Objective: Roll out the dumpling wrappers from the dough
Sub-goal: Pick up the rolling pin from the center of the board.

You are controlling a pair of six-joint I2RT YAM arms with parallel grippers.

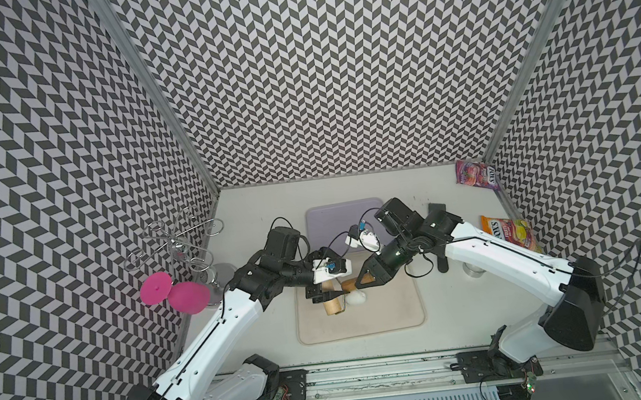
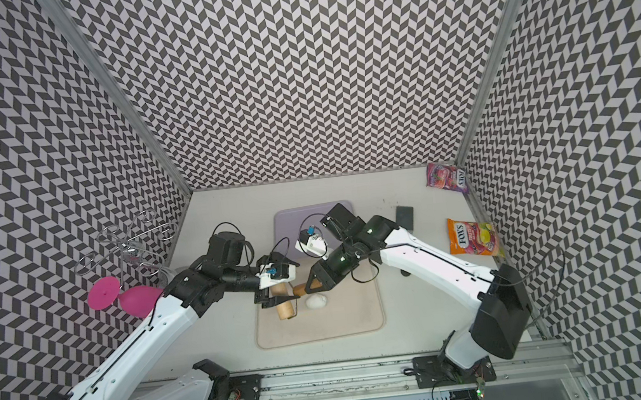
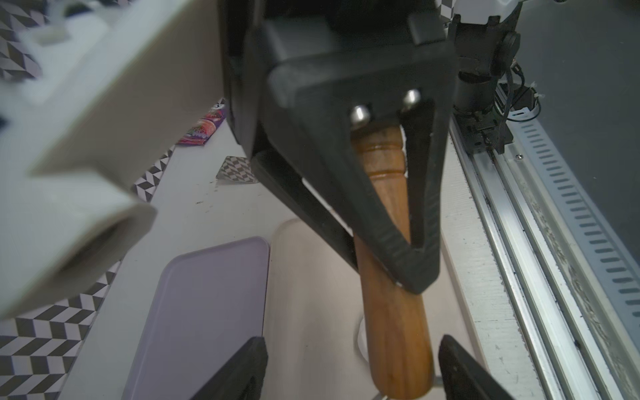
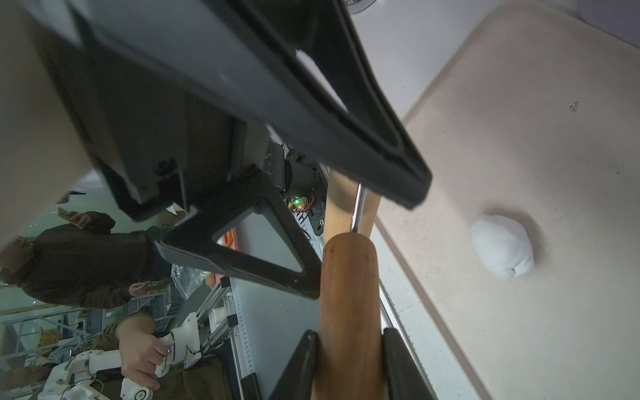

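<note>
Looking soft, light and probably tacky, the dough (image 4: 502, 251) is likely to dent under any pinch, so pressing down on its crown with the rolling pin (image 2: 286, 309) seems wiser than gripping it. It is showing as a small, rounded white lump, matte and faintly creased, lying on the beige mat (image 1: 384, 316) just beside the right gripper (image 4: 349, 367), whose fingers are clamping the pin's handle. The left gripper (image 3: 351, 369) is straddling the barrel, fingers spread and clear.
</note>
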